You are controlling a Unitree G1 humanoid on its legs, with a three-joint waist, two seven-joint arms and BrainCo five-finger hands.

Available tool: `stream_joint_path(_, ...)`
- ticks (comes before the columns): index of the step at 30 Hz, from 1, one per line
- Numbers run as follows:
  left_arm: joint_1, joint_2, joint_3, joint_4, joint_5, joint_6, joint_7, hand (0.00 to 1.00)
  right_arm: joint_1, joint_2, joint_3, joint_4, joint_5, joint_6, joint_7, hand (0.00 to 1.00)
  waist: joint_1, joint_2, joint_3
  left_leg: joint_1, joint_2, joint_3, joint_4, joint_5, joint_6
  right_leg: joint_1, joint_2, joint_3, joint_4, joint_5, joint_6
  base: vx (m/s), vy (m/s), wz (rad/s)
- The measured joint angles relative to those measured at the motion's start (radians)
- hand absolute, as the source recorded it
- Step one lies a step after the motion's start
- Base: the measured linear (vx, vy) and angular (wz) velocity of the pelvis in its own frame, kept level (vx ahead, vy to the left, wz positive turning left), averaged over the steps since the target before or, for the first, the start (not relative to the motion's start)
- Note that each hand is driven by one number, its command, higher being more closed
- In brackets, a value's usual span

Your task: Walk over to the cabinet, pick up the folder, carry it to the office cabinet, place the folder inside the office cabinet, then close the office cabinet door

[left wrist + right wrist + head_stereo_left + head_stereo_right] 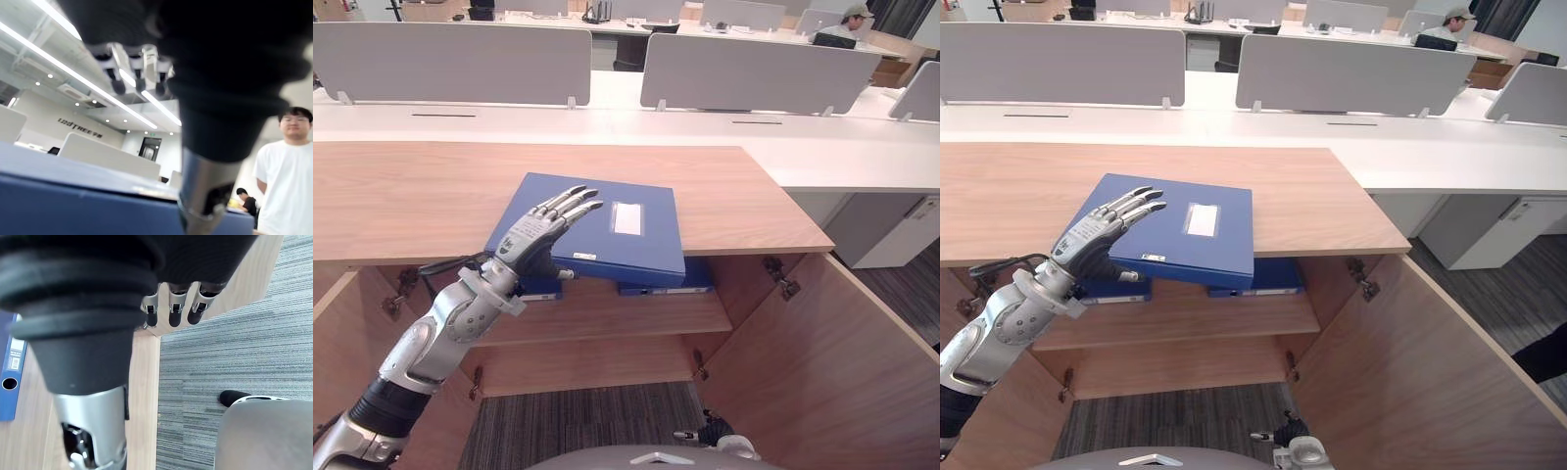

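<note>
1. lowest in the frame, the right robot hand (173, 308) hangs beside the open right cabinet door (822, 362), above the grey carpet (578, 421). its fingers are loose and it holds nothing.
2. the left arm rises from the lower left, bent at the elbow, wrist level with the cabinet top (421, 196). the left robot hand (536, 238) is the nearer one by far, and the pick looks to be its job.
3. its fingers (570, 206) lie straight and close together over the near-left corner of the blue folder (641, 245), pointing up-right across the cover. the thumb shows just below the folder's near edge. in the left wrist view there is a gap between the fingertips and the blue cover, so the robot hand is open around the edge and not yet pinching.
4. the folder lies flat at frame centre, on the cabinet top. a plain blue side faces the robot and overhangs the front lip. that side runs across the frame, dipping to the right, so most of the folder lies right of the robot hand.
5. under that, more blue binders (666, 280) lie on the cabinet's inner shelf (626, 313).
6. farthest, a white desk (705, 127) with grey dividers (460, 59), and a seated person (850, 24) at upper right.
</note>
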Motion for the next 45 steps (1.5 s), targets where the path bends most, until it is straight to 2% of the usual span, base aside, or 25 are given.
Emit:
stream_joint_path(3,0.000,0.000,0.000,0.003,0.003,0.003,0.000,0.00,0.002,-0.006,0.000,-0.001,0.000,0.002,0.000,0.00,-0.009,0.000,0.005,0.003,-0.001,0.000,0.000,-0.003,0.002,0.005,-0.001,-0.001,-0.008,0.000,0.001,0.00,0.000,0.00)
stream_joint_path(11,0.016,0.000,-0.006,0.023,0.091,0.003,0.026,0.00,0.031,-0.023,0.001,0.001,-0.001,0.005,0.000,0.00,-0.029,0.010,0.014,0.009,-0.002,0.008,0.000,-0.010,-0.001,0.011,0.000,0.000,-0.039,0.012,0.005,0.00,-0.002,-0.02)
stream_joint_path(26,0.094,-0.019,-0.031,0.023,0.141,0.002,0.055,0.00,0.033,-0.030,0.000,0.000,-0.001,0.004,-0.024,0.00,-0.034,0.016,0.017,0.004,-0.006,0.006,0.004,-0.013,0.000,0.018,-0.003,-0.004,-0.054,0.019,0.010,-0.01,-0.005,0.00)
stream_joint_path(29,0.122,-0.051,-0.030,0.022,0.152,0.002,0.063,0.00,0.035,-0.030,0.001,0.000,0.000,0.005,-0.031,0.00,-0.032,0.016,0.017,0.004,-0.006,0.005,0.000,-0.013,0.001,0.017,-0.003,-0.004,-0.054,0.020,0.010,-0.05,-0.015,0.01)
stream_joint_path(32,0.136,-0.084,-0.015,0.022,0.211,0.014,0.104,0.00,0.036,-0.030,0.001,0.000,0.000,0.004,-0.035,0.00,-0.030,0.017,0.017,0.003,-0.007,0.003,0.000,-0.013,0.001,0.015,-0.003,-0.005,-0.054,0.020,0.011,-0.03,-0.011,0.01)
stream_joint_path(37,0.174,-0.185,0.034,0.026,0.298,0.070,0.191,0.00,0.041,-0.030,0.001,0.000,0.000,0.004,-0.038,0.00,-0.028,0.016,0.016,0.003,-0.007,0.000,0.000,-0.013,0.001,0.019,-0.003,-0.008,-0.054,0.020,0.011,0.00,-0.003,0.01)
stream_joint_path(39,0.174,-0.206,0.049,0.031,0.306,0.083,0.194,0.00,0.041,-0.030,0.001,0.000,-0.001,0.004,-0.038,0.00,-0.028,0.016,0.016,0.002,-0.007,-0.001,0.000,-0.012,0.001,0.020,-0.003,-0.014,-0.054,0.020,0.011,-0.01,-0.008,0.04)
stream_joint_path(40,0.179,-0.219,0.061,0.030,0.316,0.093,0.196,1.00,0.041,-0.030,0.001,0.000,-0.001,0.004,-0.039,0.00,-0.028,0.016,0.016,0.002,-0.007,-0.003,0.000,-0.012,0.002,0.020,-0.004,-0.017,-0.054,0.020,0.011,0.00,0.000,0.00)
stream_joint_path(45,0.203,-0.251,0.083,0.030,0.342,0.103,0.214,1.00,0.042,-0.030,0.001,0.000,0.000,0.004,-0.039,0.00,-0.027,0.016,0.016,0.002,-0.007,-0.003,0.000,-0.012,0.002,0.020,-0.004,-0.018,-0.054,0.020,0.011,0.00,0.000,0.00)
